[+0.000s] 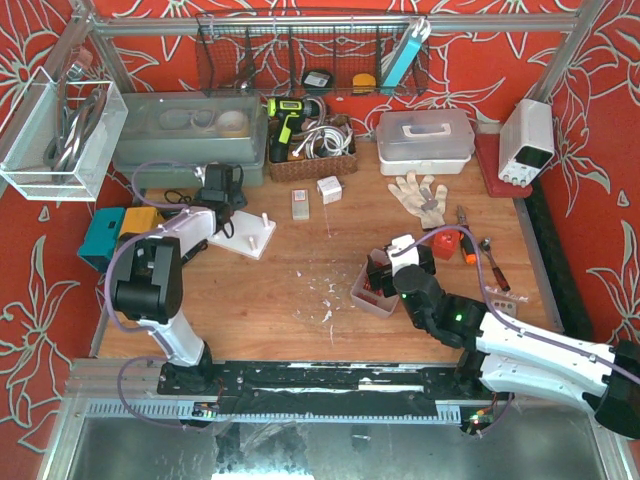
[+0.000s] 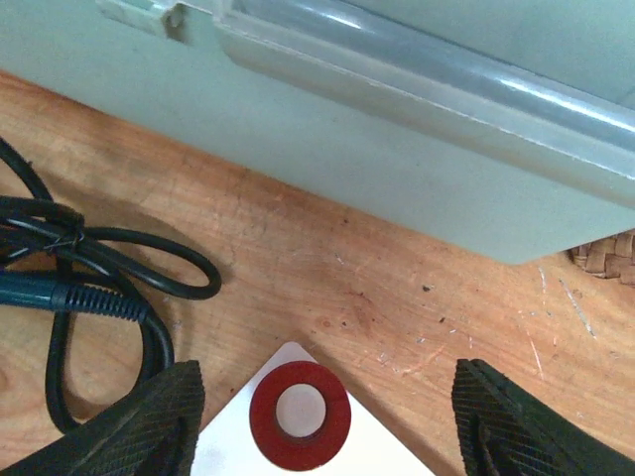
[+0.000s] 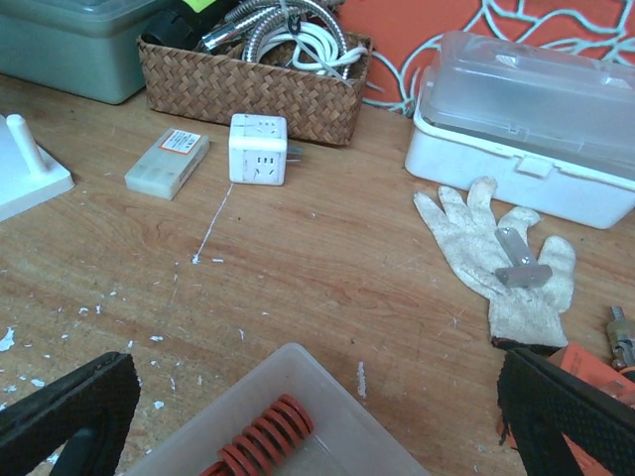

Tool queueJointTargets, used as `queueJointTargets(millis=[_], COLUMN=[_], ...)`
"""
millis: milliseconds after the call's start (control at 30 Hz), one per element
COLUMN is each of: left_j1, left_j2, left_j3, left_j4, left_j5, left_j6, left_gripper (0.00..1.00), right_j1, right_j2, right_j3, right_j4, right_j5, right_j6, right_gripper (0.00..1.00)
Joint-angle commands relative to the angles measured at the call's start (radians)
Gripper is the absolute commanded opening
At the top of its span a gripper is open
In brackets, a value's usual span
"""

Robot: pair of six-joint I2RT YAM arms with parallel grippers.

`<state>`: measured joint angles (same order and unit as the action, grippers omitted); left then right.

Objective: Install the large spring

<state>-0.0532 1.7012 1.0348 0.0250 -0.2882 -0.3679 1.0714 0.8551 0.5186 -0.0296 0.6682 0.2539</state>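
Sitting over a white peg, a red spring [image 2: 300, 415] is seen end-on from the left wrist camera as a ring with the peg filling its centre. The peg belongs to a white peg base [image 2: 387, 454] on the wooden table. The left gripper [image 2: 325, 382] is placed above this base with its jaws spread open. One finger [image 2: 149, 426] is seen on each side of the spring, and neither touches it, so nothing is held.

Just behind the base, a grey-green plastic storage box [image 2: 347, 149] is seen. A looped black cable [image 2: 99, 268] lies to the left of the base.

Well to the right of the base, a translucent plastic tray [image 3: 377, 436] holds a second red spring [image 3: 260, 436], lying on its side. The right gripper [image 3: 313, 377] is held over that tray with its jaws fully apart and empty.
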Motion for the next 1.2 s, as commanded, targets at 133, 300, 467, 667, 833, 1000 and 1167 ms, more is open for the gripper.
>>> queueJointTargets(millis=[133,300,467,667,833,1000,1167], left_j1=[0.003,-0.01,-0.073,-0.244,-0.36,-0.39,-0.394], left_j2=[-0.183,-0.374,-0.523,-0.615,-0.633,-0.639,-0.624], left_j3=[-0.068,-0.264,-0.426,-0.483,-0.511,-0.574,-0.573], left_j4=[0.018,0.185,0.287,0.294,0.313,0.361,0.359], left_j5=[0.138,0.33,0.451,0.426,0.381,0.323,0.326], left_j6=[-0.039,-0.079,-0.113,-0.05,-0.004,0.017,0.018], left_gripper=[0.83,1.0,1.0,1.0,1.0,1.0,1.0], right_j1=[-0.063,-0.153,-0.268,-0.276,-0.275,-0.274,-0.274], right_j2=[0.042,0.111,0.192,0.289,0.364,0.438,0.532], right_j3=[0.053,0.122,0.154,0.25,0.27,0.271,0.284], right_j4=[-0.075,-0.211,-0.314,-0.465,-0.444,-0.414,-0.368], right_j5=[-0.037,-0.17,-0.383,-0.381,-0.417,-0.419,-0.467], right_j6=[0.174,0.31,0.466,0.643,0.72,0.796,0.82], right_gripper=[0.98,0.96,0.9,0.61,0.56,0.52,0.49])
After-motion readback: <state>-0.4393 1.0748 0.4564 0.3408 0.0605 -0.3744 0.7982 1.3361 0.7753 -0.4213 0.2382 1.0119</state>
